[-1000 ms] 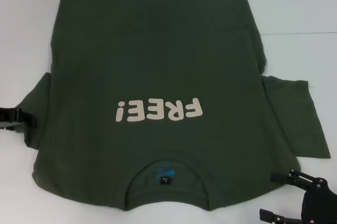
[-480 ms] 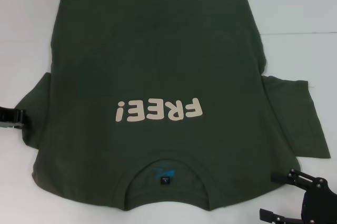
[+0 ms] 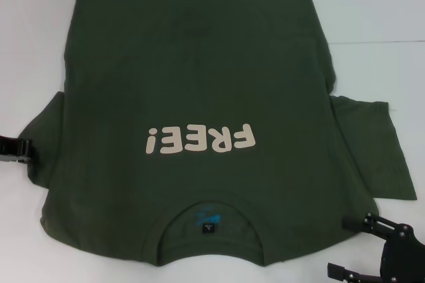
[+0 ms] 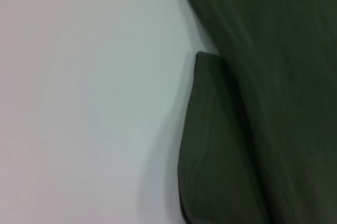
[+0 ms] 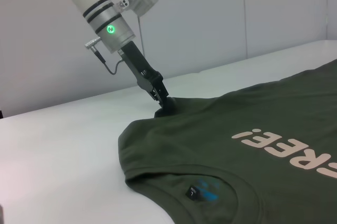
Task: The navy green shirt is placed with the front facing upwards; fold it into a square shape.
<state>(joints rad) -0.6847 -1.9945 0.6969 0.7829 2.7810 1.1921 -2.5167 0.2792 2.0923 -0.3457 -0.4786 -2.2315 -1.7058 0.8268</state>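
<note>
We are looking at the navy green shirt (image 3: 199, 97) lying flat, front up, on the white worktop (image 3: 372, 4), its collar (image 3: 209, 220) toward the near edge and its hem at the far side. The cream "FREE!" lettering (image 3: 200, 140) is reading upside down from the head view, and a small black neck tag (image 3: 208, 228) is showing inside the collar. The right sleeve (image 3: 375, 147) is spreading out flat, while the left sleeve (image 3: 46, 143) is lying partly doubled over itself — the left wrist view is showing that folded edge (image 4: 210, 145) resting against the worktop.

Our left tool (image 3: 25, 149) is sitting low at the left edge of the scene, touching the left sleeve's outer edge; in the right wrist view (image 5: 166, 103) its tip is pressing down right at the cloth, and its fingers are gripping the fabric.

Our right tool (image 3: 352, 246) is hovering at the near right corner, just beside the shirt's right shoulder and not touching it — its fingers are spread wide with nothing between them.
</note>
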